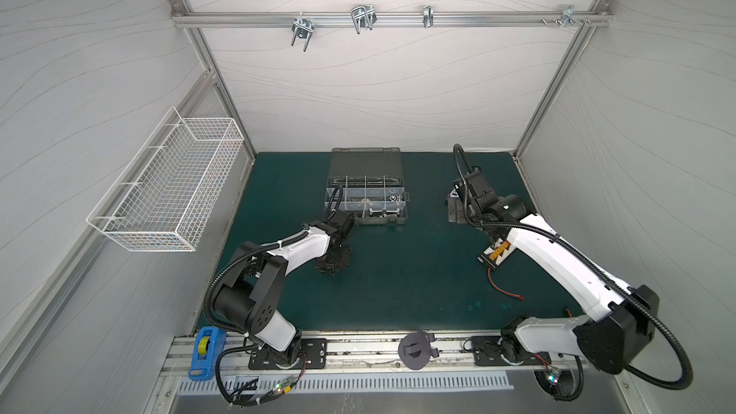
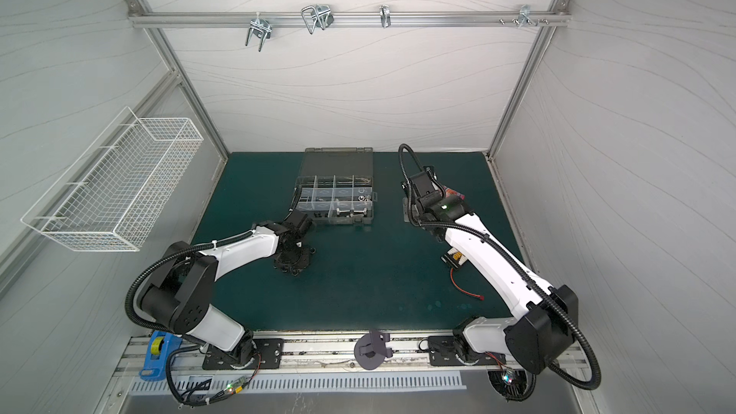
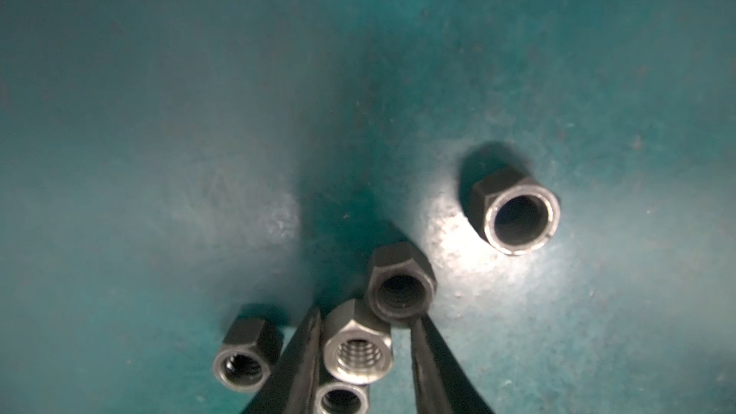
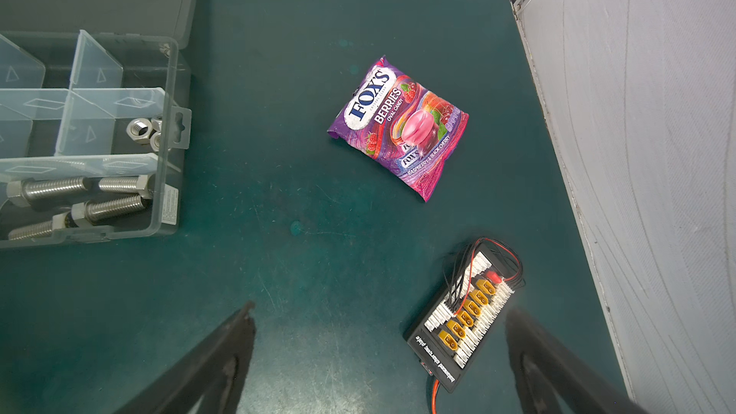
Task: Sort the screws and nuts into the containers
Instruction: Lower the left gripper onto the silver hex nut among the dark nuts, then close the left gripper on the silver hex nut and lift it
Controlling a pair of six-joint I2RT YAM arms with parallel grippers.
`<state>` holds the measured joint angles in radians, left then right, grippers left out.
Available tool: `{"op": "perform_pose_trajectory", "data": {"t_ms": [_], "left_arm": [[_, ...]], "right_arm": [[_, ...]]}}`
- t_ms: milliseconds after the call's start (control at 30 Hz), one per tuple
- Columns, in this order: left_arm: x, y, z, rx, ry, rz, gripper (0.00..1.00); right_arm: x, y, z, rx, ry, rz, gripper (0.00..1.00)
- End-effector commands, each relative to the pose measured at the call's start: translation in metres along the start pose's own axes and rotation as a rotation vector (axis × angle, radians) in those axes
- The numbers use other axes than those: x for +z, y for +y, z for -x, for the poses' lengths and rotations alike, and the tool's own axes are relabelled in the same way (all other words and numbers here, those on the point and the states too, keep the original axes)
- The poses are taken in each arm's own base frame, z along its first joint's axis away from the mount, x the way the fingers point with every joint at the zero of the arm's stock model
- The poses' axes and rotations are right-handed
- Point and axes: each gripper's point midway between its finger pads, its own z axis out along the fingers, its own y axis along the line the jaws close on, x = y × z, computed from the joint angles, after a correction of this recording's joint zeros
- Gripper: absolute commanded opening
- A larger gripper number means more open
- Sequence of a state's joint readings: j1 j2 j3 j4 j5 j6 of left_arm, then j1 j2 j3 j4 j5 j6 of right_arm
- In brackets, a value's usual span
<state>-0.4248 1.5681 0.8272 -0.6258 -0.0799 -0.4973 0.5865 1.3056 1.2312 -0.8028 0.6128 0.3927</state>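
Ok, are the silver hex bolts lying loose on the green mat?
No, the silver hex bolts lie inside a corner compartment of the grey organizer case, behind its clear wall.

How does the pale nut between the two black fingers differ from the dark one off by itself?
The pale nut is silvery grey with its threads showing; the lone nut is darker, with a bright rim. The pale nut sits between the left tool's fingers, with other nuts close by; the lone nut stands clear on the green mat. Both are hexagonal and stand hole-up.
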Motion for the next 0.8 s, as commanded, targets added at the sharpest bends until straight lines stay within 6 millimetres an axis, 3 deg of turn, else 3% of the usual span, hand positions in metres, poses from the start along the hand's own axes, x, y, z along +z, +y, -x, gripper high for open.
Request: {"op": "perform_pose_trajectory", "data": {"t_ms": [0, 500, 767], "left_arm": [[0.013, 0.017, -0.006, -0.032, 0.014, 0.072, 0.36], [0.0, 0.012, -0.01, -0.053, -0.003, 0.015, 0.14], [-0.028, -0.011, 0.004, -0.032, -0.088, -0.07, 0.06]], "right_arm": [[0.003, -0.005, -0.007, -0.01, 0.03, -0.026, 0.99], [0.003, -0.005, -0.008, 0.004, 0.031, -0.019, 0.99], [0.003, -0.005, -0.008, 0.012, 0.026, -0.017, 0.99]]}}
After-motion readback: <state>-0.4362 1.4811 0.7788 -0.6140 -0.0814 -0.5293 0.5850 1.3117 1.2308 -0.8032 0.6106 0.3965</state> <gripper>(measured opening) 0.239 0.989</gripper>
